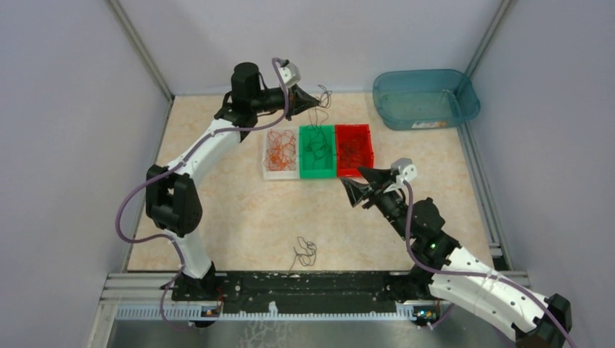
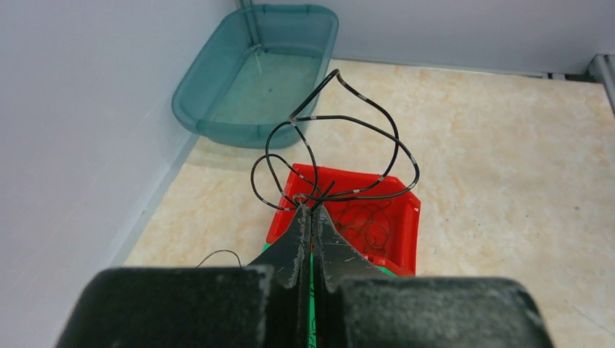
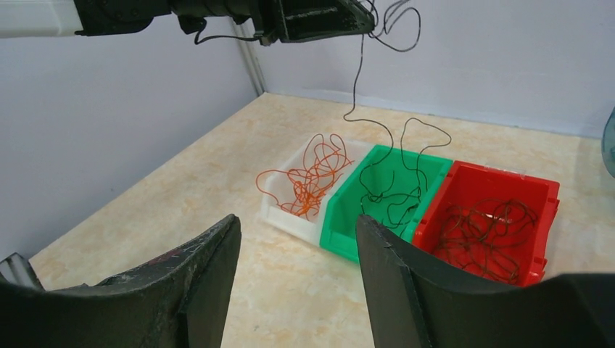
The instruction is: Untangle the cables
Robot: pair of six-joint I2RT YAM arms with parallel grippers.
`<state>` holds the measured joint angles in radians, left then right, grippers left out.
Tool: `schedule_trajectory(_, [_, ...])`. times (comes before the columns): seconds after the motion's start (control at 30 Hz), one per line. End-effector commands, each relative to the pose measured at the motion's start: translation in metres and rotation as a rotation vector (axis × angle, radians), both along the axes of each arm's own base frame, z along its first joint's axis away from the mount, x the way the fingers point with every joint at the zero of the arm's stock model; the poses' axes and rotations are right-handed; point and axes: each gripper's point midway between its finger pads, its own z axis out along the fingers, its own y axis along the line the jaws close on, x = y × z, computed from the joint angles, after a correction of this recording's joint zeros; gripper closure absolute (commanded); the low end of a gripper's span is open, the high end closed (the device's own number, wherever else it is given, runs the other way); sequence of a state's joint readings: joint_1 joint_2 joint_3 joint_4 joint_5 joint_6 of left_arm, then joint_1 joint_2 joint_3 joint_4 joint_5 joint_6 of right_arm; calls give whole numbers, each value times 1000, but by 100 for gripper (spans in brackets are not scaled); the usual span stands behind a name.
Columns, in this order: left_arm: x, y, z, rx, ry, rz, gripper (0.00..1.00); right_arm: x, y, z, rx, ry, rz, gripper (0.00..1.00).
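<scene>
The jaws of the left arm are pressed together on one thin black curly wire, high above the table. From this pinch the wire hangs nearly straight down, so its long axis is vertical. Its lower curls go into the green plastic bin, which sits between the white plastic bin with orange-red wires and the red plastic bin. I judge that the lower end is not yet free from the other dark loops there, but this is not clear to see.

The jaws of the right arm stand apart and hold nothing. In the top view they are at about 4 o'clock from the green bin and near it. In their own view the hanging strand is ahead at 12 o'clock. So the right arm is the nearer one for the low part. A small loose tangle of dark wires lies on the table at 6 o'clock from the bins, well apart.
</scene>
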<state>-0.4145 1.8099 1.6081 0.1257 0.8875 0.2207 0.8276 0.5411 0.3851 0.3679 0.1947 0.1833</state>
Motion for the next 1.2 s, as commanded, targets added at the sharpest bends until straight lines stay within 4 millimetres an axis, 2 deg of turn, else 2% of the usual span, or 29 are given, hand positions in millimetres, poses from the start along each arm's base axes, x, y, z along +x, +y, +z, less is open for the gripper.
schedule_trajectory(0.0, [6,-15,-23,62,-44,-8,100,1,-4,6,13,-15,-18,40])
schedule_trajectory(0.1, [12,-17,-47,82,-1,26,100,1,-4,7,12,-14,-18,40])
schedule_trajectory(0.23, [14,-15,-79,131,23,45,93,0,-5,8,13,-14,-18,41])
schedule_trajectory(0.37, [23,-3,-109,197,40,128,86,0,-6,7,7,-8,-18,41])
schedule_trajectory(0.47, [35,13,-134,291,20,250,86,0,-7,8,9,-7,-22,41])
schedule_trajectory(0.53, [36,21,-153,370,24,278,86,0,-8,8,10,-7,-26,41])
schedule_trajectory(0.7, [33,27,-166,419,49,308,90,0,-8,10,12,-7,-26,41])
schedule_trajectory(0.77, [34,29,-164,412,55,322,90,0,-8,10,12,-6,-28,41])
schedule_trajectory(0.83, [33,27,-154,391,50,322,84,-1,-6,10,11,-4,-18,41])
schedule_trajectory(0.87, [33,26,-148,379,57,322,70,-1,-5,9,6,-3,-9,40])
schedule_trajectory(0.93, [31,22,-128,353,78,309,50,-2,3,3,-24,7,26,35])
schedule_trajectory(1.0, [30,19,-100,322,112,296,22,-3,16,-8,-77,29,80,30])
schedule_trajectory(1.1, [19,20,-52,286,142,233,1,-14,47,-30,-179,55,245,27])
schedule_trajectory(1.17, [13,30,-26,278,155,225,1,-30,72,-59,-253,103,419,26])
